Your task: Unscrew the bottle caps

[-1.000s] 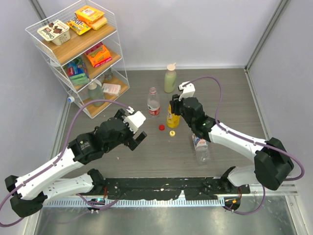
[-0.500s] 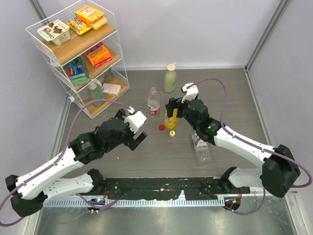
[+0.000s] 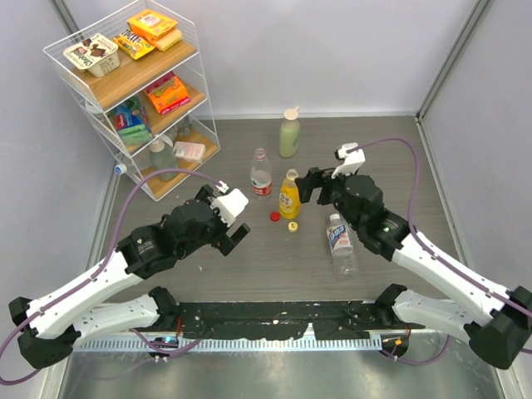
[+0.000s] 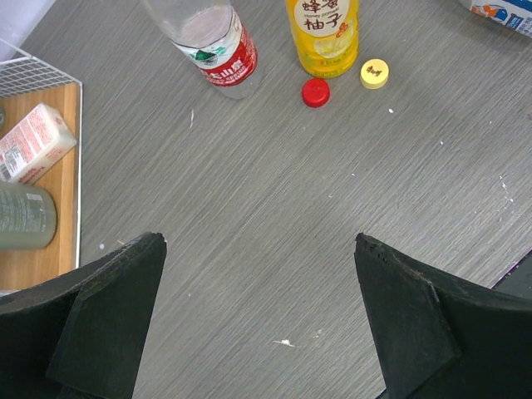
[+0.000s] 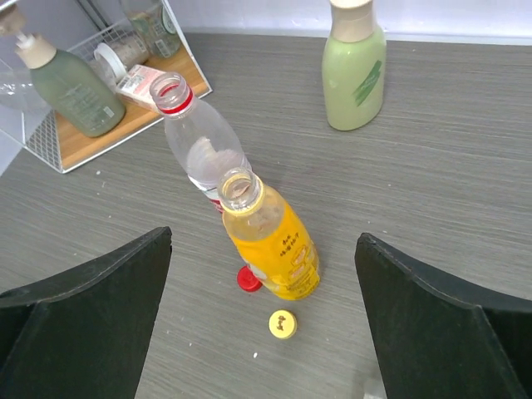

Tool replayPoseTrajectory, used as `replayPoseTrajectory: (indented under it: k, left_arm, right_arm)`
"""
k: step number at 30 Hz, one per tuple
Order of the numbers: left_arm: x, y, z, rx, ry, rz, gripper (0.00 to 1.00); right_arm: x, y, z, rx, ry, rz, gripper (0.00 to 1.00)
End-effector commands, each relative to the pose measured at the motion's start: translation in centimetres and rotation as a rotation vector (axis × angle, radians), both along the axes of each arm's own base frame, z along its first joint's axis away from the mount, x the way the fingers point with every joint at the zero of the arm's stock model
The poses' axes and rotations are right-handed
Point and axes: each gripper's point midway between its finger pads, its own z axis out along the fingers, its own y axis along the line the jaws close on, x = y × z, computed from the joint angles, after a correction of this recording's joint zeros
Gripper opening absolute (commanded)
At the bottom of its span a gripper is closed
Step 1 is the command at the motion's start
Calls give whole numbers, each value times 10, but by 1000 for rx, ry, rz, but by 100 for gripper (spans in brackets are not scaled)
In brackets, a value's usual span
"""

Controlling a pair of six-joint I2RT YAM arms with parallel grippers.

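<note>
Two caps already off and lying flat on the grey table. The red cap close against the foot of the yellow drink bottle, on its near left side. The yellow cap just beside the red one, a little nearer the arms and clear of the bottle.

Yellow drink bottle upright, neck open. Just behind and left of it, a red-labelled bottle of clear plastic, also upright and open-mouthed, with a red ring round its neck. Further back, a pale green bottle with its beige top on. To the right of the caps, a blue-labelled bottle lying on its side, too small to tell whether a cap sits on its neck.

Spread wide and holding nothing, the right gripper just right of the yellow drink bottle, not touching it. In the right wrist view, both standing bottles and both caps framed between the two black fingers.

Wide open too and empty, the left gripper above bare table left of the caps, well apart from the bottles and pointed toward them.

At the far left, a wire shelf with wooden boards – snack boxes and a pump bottle on them.
</note>
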Motion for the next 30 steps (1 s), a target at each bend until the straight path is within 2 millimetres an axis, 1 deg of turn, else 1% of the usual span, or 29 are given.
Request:
replayPoseTrajectory:
  k: [1, 2, 7, 8, 9, 11, 13, 14, 15, 16, 17, 18, 20, 23, 24, 25, 26, 27, 28, 30]
  left_arm:
    - [1, -3, 18, -67, -38, 6, 100]
    - [2, -3, 16, -63, -34, 8, 100]
    - [3, -3, 15, -56, -30, 17, 100]
    - [3, -3, 13, -52, -26, 18, 100]
    - [3, -3, 13, -52, -26, 18, 100]
    - [4, -4, 12, -45, -25, 17, 100]
    - [4, -4, 11, -41, -20, 19, 100]
    - [5, -5, 12, -41, -21, 20, 100]
    - [5, -5, 12, -39, -21, 17, 100]
    - [5, -5, 10, -35, -17, 18, 100]
    - [5, -6, 10, -32, -15, 18, 100]
    - [6, -6, 9, -29, -14, 19, 100]
    - [6, -6, 7, -23, -10, 21, 100]
    - [6, -6, 7, -20, -7, 22, 100]
    - [6, -6, 7, -21, -7, 22, 100]
    - [6, -6, 8, -24, -8, 23, 100]
    - [6, -6, 9, -25, -11, 22, 100]
    - [6, -6, 7, -24, -8, 21, 100]
    - [6, -6, 8, -24, -9, 20, 100]
    - [6, -6, 7, -21, -6, 21, 100]
  right_arm:
    - [-18, -23, 10, 27, 12, -48, 97]
    - [-21, -27, 3, 12, 33, -61, 100]
    - [-29, -48, -24, -33, 114, -142, 100]
    - [-30, -58, -32, -52, 143, -195, 100]
    - [-29, -62, -35, -62, 157, -221, 100]
    - [-32, -78, -51, -117, 225, -308, 100]
    - [-31, -79, -60, -132, 271, -341, 100]
    - [-33, -80, -74, -167, 318, -351, 100]
    - [-35, -83, -79, -197, 347, -362, 100]
    - [-35, -82, -92, -226, 385, -373, 100]
    - [-36, -82, -98, -239, 413, -374, 100]
    - [-36, -82, -110, -271, 450, -381, 100]
    - [-37, -82, -127, -318, 507, -386, 100]
    - [-40, -83, -152, -348, 611, -371, 100]
    - [-38, -90, -160, -348, 643, -387, 100]
    - [-39, -87, -164, -324, 676, -358, 100]
    - [-37, -95, -171, -319, 701, -371, 98]
    - [-36, -94, -174, -296, 719, -347, 97]
    - [-38, -93, -179, -291, 741, -332, 93]
    - [-41, -93, -188, -308, 768, -313, 89]
